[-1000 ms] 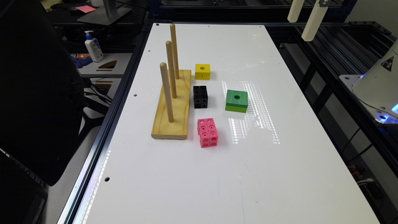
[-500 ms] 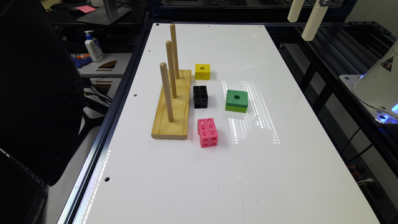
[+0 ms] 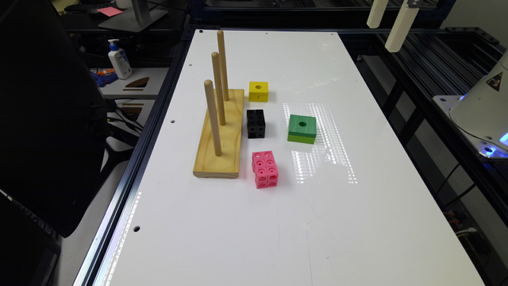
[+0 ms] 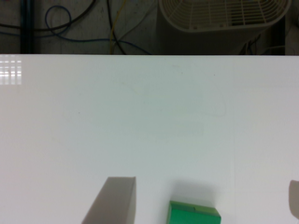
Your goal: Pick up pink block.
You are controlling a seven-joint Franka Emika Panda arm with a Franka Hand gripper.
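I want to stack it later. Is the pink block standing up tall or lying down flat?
Lying down. The pink block rests on the white table with its long side along the surface, two cubes high.

Pink block (image 3: 265, 169): bright pink, built from little snap-together cubes with round holes. Sitting flat on the white tabletop (image 3: 278, 222), untouched, roughly mid-frame in the exterior view, slightly right of centre.

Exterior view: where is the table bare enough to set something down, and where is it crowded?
Bare: the near stretch of the white table in front of the pink block, and the far end beyond the yellow block. Crowded: the middle, where the peg board, black block and green block cluster.
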